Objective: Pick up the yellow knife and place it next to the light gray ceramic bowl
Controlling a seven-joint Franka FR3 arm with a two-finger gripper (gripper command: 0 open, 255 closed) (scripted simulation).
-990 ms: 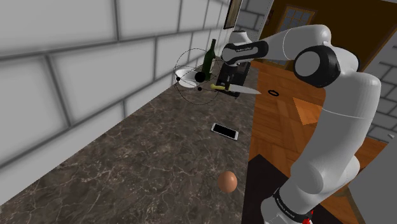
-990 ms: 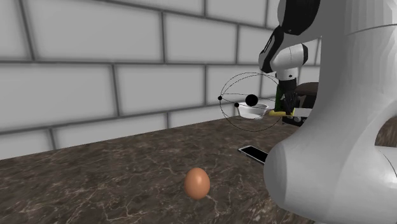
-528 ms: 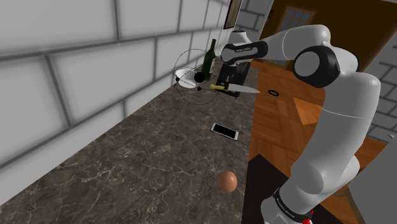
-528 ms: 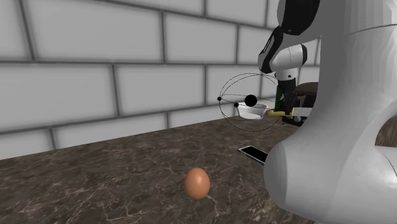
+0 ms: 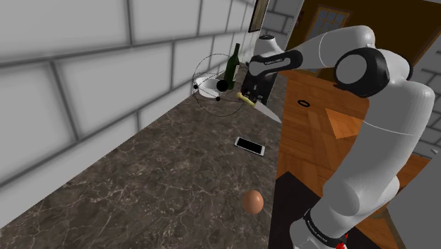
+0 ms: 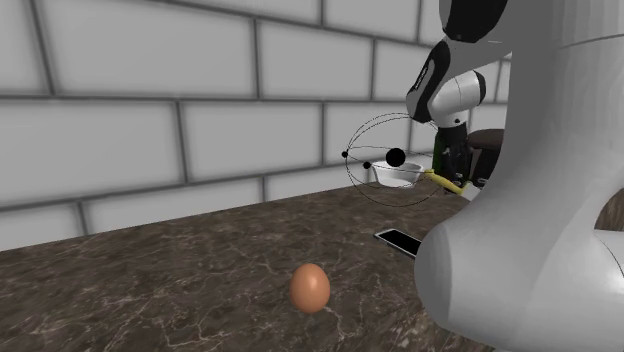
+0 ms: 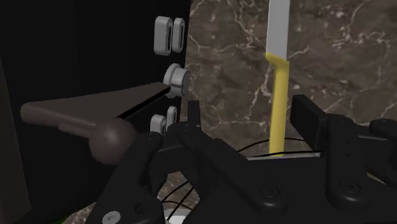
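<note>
Listing by size, we enter: table [image 5: 162, 170], dark veined stone; pale grey bowl [image 5: 206, 85] near the wall; yellow knife [image 5: 260, 106], lying on the table near the bowl, jaws open at its handle. We judge it light, rigid and smooth enough to swivel; best gripped mid-handle, away from the edge. Appearance: slim yellow handle, pale straight blade.

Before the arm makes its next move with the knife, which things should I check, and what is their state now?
1. Yellow knife at the hand: ok.
2. Firm hold on it: no.
3. Bowl in sight, upright: ok.
4. Bare counter before the bowl: ok.
5. Clearance from green bottle: cannot tell.
6. Phone, egg off the path: ok.
</note>
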